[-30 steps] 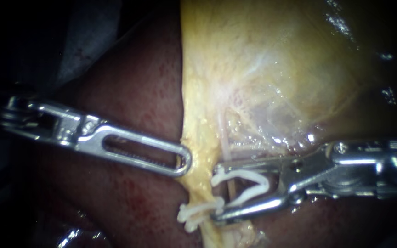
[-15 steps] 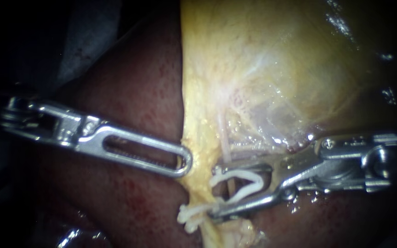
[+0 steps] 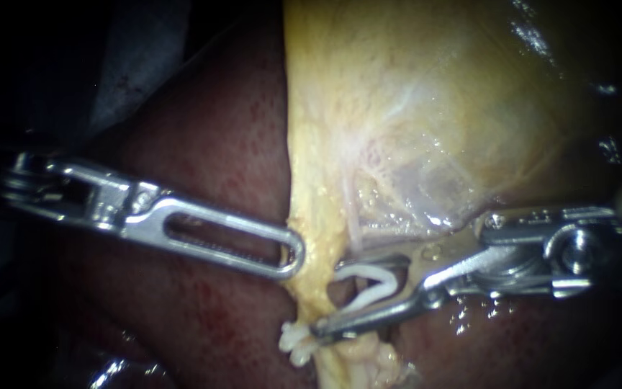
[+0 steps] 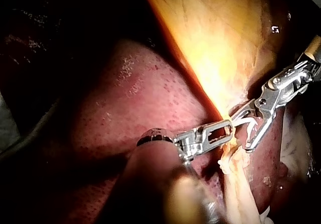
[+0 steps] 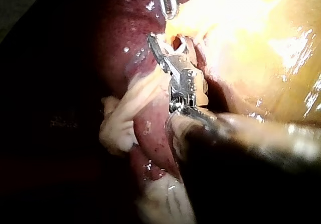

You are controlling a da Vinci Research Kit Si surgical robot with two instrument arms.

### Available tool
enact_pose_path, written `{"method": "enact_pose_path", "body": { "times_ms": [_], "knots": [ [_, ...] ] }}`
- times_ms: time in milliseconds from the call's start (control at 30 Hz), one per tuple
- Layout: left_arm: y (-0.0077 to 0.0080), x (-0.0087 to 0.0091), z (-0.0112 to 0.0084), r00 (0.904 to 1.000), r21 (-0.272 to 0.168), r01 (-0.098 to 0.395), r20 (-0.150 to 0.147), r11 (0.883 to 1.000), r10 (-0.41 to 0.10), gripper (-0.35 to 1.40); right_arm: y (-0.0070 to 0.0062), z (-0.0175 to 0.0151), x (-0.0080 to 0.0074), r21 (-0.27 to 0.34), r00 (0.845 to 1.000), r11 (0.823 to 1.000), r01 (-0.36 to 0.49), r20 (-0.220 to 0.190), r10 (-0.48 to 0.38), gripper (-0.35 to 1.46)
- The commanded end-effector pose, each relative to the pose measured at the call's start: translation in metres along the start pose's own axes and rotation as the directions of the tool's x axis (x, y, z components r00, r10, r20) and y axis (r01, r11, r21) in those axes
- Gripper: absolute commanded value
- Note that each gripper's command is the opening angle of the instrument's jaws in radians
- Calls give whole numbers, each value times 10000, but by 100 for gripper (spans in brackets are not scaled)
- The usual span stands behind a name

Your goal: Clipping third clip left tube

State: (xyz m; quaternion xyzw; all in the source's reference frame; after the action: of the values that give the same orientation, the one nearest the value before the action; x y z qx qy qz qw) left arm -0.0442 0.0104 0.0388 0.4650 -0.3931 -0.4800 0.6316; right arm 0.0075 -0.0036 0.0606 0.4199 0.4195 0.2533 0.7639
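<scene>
My right instrument (image 3: pixel 329 299) comes in from the right, its jaws open, holding a still-open white clip (image 3: pixel 372 279) at a yellow strand that runs down from the gallbladder (image 3: pixel 433 108). Just below, white clips (image 3: pixel 293 342) sit on the yellow strand. My left instrument (image 3: pixel 293 252) reaches in from the left, its slotted jaws shut on the edge of the yellow tissue (image 3: pixel 311 238). In the left wrist view the left instrument (image 4: pixel 225 129) lies beside the right instrument (image 4: pixel 249 138) and its clip (image 4: pixel 247 122). In the right wrist view the right instrument (image 5: pixel 158 45) points at that strand.
Dark red liver (image 3: pixel 203 144) fills the left and lower field under both instruments. In the right wrist view the left instrument's tip (image 5: pixel 168 5) shows ahead of my jaws, and pale loose tissue (image 5: pixel 120 118) hangs beside them.
The right instrument's jaws are still apart, with the clip still open between them, and have slid slightly left. The left instrument has stayed in place.
</scene>
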Motion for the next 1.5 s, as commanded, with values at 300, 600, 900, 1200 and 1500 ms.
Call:
{"method": "enact_pose_path", "body": {
  "times_ms": [300, 600, 900, 1200, 1500],
  "knots": [
    [0, 0, 2, 10000, -21, 1, 9, 10000, -1, -35, 2, 14, 5, -56, 9979, 9979, -644, -17, 644, 53],
    [0, 0, 4, 10000, -31, 1, 20, 10000, -1, -35, 4, 22, 4, -50, 9950, 9950, -1000, 50, 1000, 50],
    [0, 0, 5, 10000, -38, 1, 27, 10000, -1, -35, 8, 37, -7, 91, 9932, 9934, -1143, 230, 1141, 50],
    [0, -1, 5, 10000, -40, 2, 30, 10000, -2, -35, 9, 43, -4, 73, 9932, 9934, -1147, 222, 1146, 48],
    [0, -1, 5, 10000, -40, 3, 31, 10000, -3, -35, 10, 38, 2, 71, 9928, 9930, -1179, 198, 1178, 48]
  ]
}}
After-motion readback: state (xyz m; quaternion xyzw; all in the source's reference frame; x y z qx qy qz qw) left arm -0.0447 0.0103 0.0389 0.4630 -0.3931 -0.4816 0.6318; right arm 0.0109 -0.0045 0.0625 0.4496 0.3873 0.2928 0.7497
